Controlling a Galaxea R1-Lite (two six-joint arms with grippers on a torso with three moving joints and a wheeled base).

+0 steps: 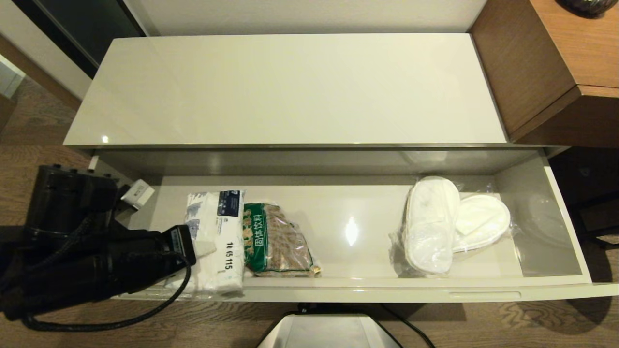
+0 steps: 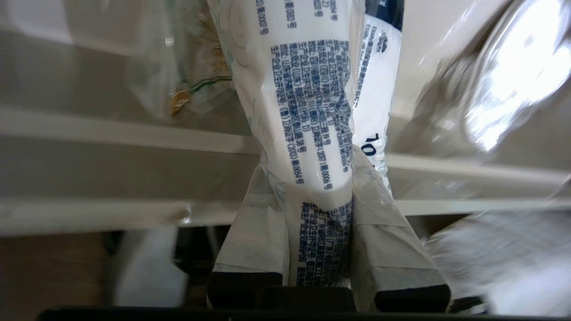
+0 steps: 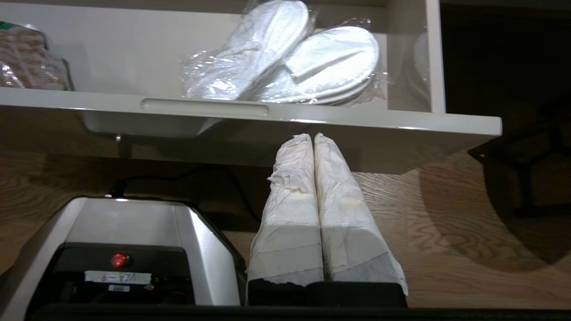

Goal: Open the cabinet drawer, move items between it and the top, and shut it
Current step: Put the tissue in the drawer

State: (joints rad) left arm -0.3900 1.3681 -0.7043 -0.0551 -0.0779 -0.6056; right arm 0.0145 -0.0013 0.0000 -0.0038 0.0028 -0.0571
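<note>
The cream-white drawer (image 1: 338,290) stands pulled out below the bare glossy top (image 1: 290,87). Held up over the drawer's left end is the white tissue pack (image 1: 220,241) with dark blue print and "10 05 115". My left gripper (image 1: 200,249) reaches in from the left and is shut on the pack's near edge; the left wrist view shows the pack (image 2: 308,111) pinched between the taped fingers (image 2: 254,236). White slippers (image 1: 449,224) sealed in clear film lie at the drawer's right end. My right gripper (image 3: 313,138) hangs shut and empty below the drawer's front (image 3: 357,120).
A brown packet with a green band (image 1: 278,241) lies right beside the tissue pack. A brown wooden desk (image 1: 556,63) stands at the far right, higher than the top. The robot's base (image 1: 329,333) sits under the drawer front on the wooden floor.
</note>
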